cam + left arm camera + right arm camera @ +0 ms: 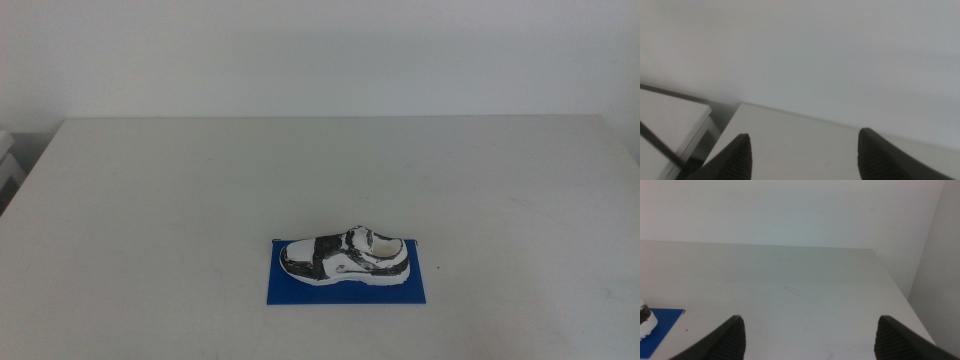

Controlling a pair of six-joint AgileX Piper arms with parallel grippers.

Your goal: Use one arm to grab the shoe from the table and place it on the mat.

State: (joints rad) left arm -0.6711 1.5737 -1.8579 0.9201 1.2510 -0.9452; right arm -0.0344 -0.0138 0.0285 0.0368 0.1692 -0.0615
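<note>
The white and black shoe [345,257] lies on its sole on the blue mat [346,287], in the front middle of the off-white table [200,190]. Neither arm shows in the middle view. My left gripper [802,150] is open and empty, its jaws wide apart, facing the table's far edge and the wall. My right gripper [810,332] is open and empty, jaws wide apart over bare table. The right wrist view shows a corner of the mat [662,322] and a bit of the shoe [646,320] at its edge.
A white piece of furniture [8,165] stands beside the table's left edge; it also shows in the left wrist view [670,120]. A pale wall [320,50] runs behind the table.
</note>
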